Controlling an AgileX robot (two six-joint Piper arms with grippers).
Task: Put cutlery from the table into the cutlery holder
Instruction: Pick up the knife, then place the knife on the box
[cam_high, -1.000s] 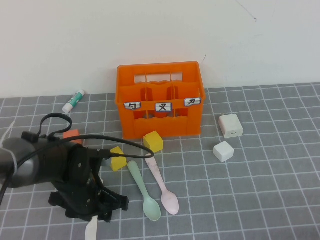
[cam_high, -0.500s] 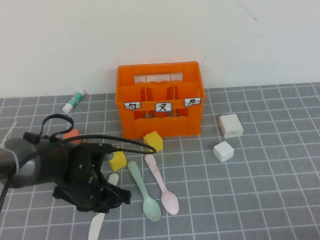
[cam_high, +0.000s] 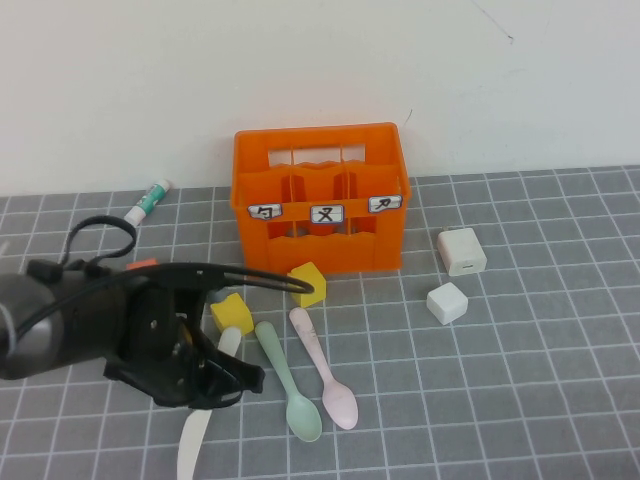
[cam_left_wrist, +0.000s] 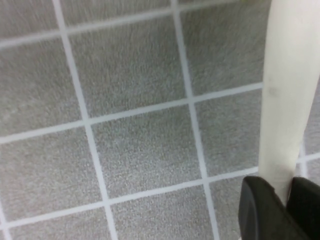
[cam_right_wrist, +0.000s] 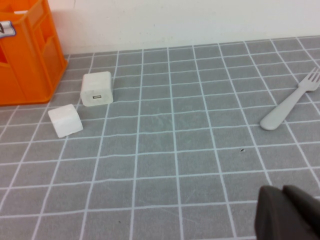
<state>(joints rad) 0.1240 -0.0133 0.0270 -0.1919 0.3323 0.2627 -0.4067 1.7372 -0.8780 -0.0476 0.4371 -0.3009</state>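
Observation:
My left gripper (cam_high: 207, 386) is at the front left of the table (cam_high: 520, 400). It is shut on the cream-white knife (cam_high: 194, 440) and holds it tilted; in the left wrist view the knife (cam_left_wrist: 287, 100) runs out from between the gripper's (cam_left_wrist: 288, 200) black fingers over the tiles. The mint-green spoon (cam_high: 288, 385) and the pale pink spoon (cam_high: 322, 368) lie side by side to the right of it. The orange cutlery holder (cam_high: 320, 200) stands at the back centre. My right gripper (cam_right_wrist: 289, 212) is shut and empty, high over bare tiles, and does not show in the high view.
Two yellow cubes (cam_high: 232, 313) (cam_high: 307, 283) sit in front of the holder. A white charger block (cam_high: 462, 251) and a white cube (cam_high: 447, 302) lie to its right. A white-and-green tube (cam_high: 148, 201) lies at the back left. A pale fork (cam_right_wrist: 287, 107) shows in the right wrist view.
My left gripper has moved away from the front edge and a little right with the knife in it; more of the knife now shows. The spoons have not moved.

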